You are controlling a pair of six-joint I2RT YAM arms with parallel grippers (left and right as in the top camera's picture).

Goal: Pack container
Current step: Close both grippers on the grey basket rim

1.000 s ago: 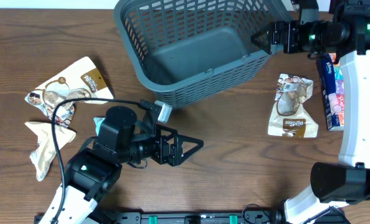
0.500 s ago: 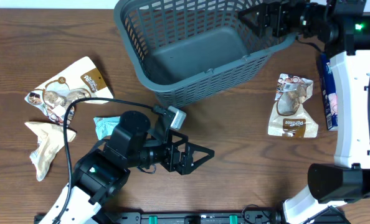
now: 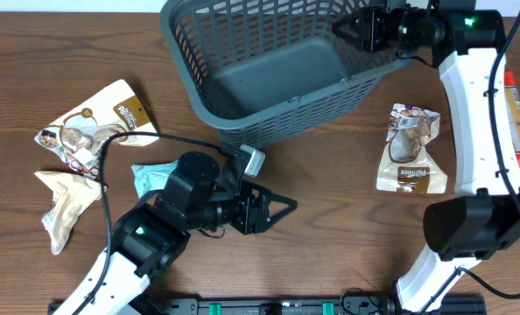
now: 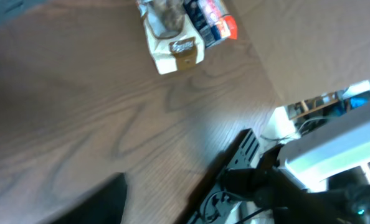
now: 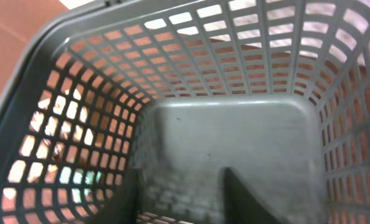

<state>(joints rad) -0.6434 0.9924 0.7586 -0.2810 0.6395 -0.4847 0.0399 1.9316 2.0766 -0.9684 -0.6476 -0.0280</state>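
Overhead: within the last second my right gripper (image 3: 352,26) has moved farther back and left and still hangs over the container's right rim, pointing inward. The left gripper (image 3: 273,210) has slid a little to the right and is over bare wood. That uncovered a teal packet (image 3: 151,175) beside the left arm. The container sits at the far edge, about midway along. The printed packet (image 3: 89,127) and the crumpled beige one (image 3: 63,206) lie toward the left edge, and another packet (image 3: 411,149) lies toward the right edge. Neither arm has brought anything along, so I judge the packing not yet begun. The left arm is folded low, forearm reaching right; the right arm stretches up the right edge and bends left at the wrist.

Left wrist: blurred wood grain, with a far packet (image 4: 172,50) at the top. Whether these fingers are wide or narrow I cannot tell.

Right wrist: I look straight into the container, its base bare. Both fingers (image 5: 244,196) show at the bottom, narrowly apart, with nothing between them.
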